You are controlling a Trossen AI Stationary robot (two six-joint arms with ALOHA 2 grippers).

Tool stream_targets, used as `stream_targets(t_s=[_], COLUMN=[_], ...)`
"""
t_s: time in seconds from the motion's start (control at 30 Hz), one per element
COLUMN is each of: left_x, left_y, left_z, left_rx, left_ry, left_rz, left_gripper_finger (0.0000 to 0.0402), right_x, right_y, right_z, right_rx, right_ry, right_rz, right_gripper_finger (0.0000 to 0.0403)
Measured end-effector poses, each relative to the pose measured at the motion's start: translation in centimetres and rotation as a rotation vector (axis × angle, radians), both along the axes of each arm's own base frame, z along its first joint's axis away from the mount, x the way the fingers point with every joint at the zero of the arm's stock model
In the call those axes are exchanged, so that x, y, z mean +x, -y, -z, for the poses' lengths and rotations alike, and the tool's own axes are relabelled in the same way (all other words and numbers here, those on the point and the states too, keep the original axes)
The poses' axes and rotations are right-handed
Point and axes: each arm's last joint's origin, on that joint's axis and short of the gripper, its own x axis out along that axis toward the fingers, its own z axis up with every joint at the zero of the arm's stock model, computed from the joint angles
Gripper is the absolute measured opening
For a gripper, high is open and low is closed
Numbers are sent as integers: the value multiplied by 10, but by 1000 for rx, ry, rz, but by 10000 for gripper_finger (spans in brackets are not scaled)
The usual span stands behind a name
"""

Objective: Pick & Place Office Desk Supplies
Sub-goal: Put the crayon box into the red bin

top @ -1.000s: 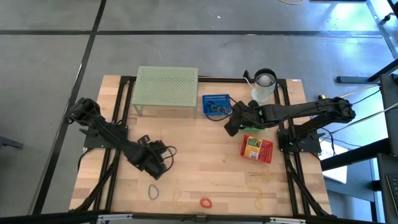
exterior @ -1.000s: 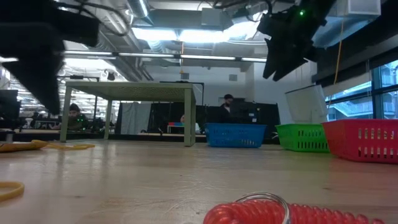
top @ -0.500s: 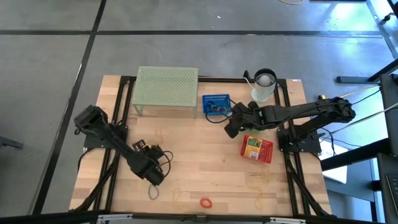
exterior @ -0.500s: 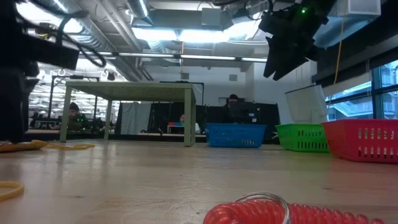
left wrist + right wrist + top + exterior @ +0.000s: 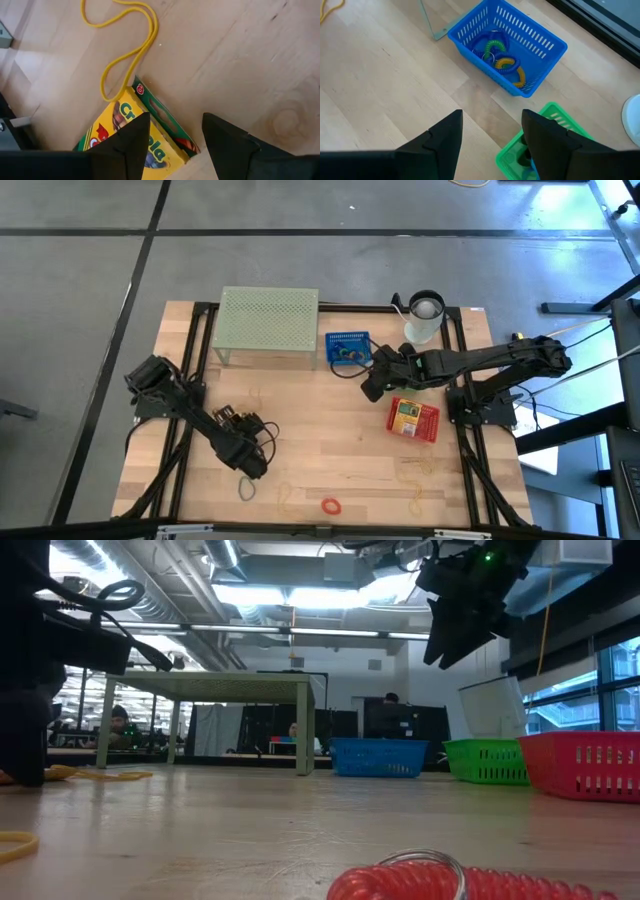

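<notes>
In the left wrist view a yellow-green crayon box [image 5: 142, 142] lies flat on the wood, with a yellow rubber-band loop [image 5: 131, 47] just beyond it. My left gripper [image 5: 172, 135] is open and low over the box's end, one finger above the box and the other above bare wood. In the high view it sits near the table's near-left part [image 5: 248, 468]. My right gripper [image 5: 492, 132] is open and hangs high [image 5: 445, 645] between the blue basket [image 5: 507, 47], which holds coiled loops, and the green basket [image 5: 540, 145]. A red coil [image 5: 330, 505] lies near the near edge.
The pale green mesh stand [image 5: 268, 325] and white cup [image 5: 425, 315] stand at the far side. A red basket [image 5: 430, 426] holding a yellow-green box sits on the near side of the right arm. Loose yellow bands [image 5: 287, 498] [image 5: 416, 472] lie along the near edge, with open wood in the middle.
My left gripper has moved a little to the left and come down close to the tabletop, staying open. The right arm has kept still.
</notes>
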Motion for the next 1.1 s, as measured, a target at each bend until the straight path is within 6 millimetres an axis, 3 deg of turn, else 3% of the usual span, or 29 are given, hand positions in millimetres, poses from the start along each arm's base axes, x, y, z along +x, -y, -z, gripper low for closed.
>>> stream_targets(t_s=[0.23, 1.1], left_x=[-3, -10], left_y=[4, 8], left_z=[1, 1], left_rx=[11, 16], left_ry=[17, -22], left_rz=[0, 39], left_gripper_finger=[168, 4], right_x=[1, 6], right_y=[0, -1], right_z=[-1, -3], right_rx=[13, 47], right_ry=[26, 75], right_rz=[19, 8], right_gripper_finger=[205, 205])
